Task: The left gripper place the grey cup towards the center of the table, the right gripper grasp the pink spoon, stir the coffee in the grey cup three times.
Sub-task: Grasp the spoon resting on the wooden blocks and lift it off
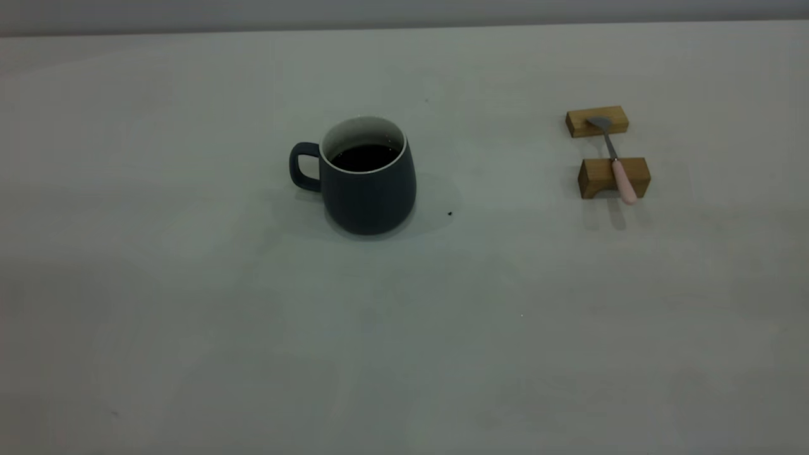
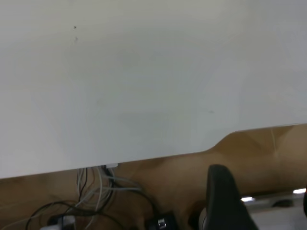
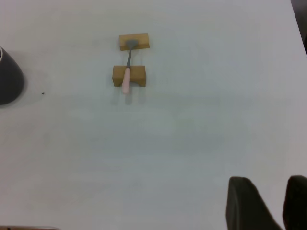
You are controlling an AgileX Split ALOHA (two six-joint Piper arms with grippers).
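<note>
On two wooden blocks (image 1: pixel 607 148) lies the pink spoon (image 1: pixel 615 163).

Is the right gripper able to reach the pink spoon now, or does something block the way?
Probably yes. The pink spoon lies across two wooden blocks, its handle raised off the table. Bare tabletop separates it from the right gripper; the grey cup stands well aside.

grey cup (image 1: pixel 370 189): matt dark outside, smooth pale lining
coffee (image 1: pixel 365 157): glossy dark liquid
pink spoon (image 1: pixel 616 163): grey metal bowl, smooth pink handle
blocks (image 1: pixel 613 177): tan wood
table (image 1: pixel 404 328): matt off-white, smooth
</note>
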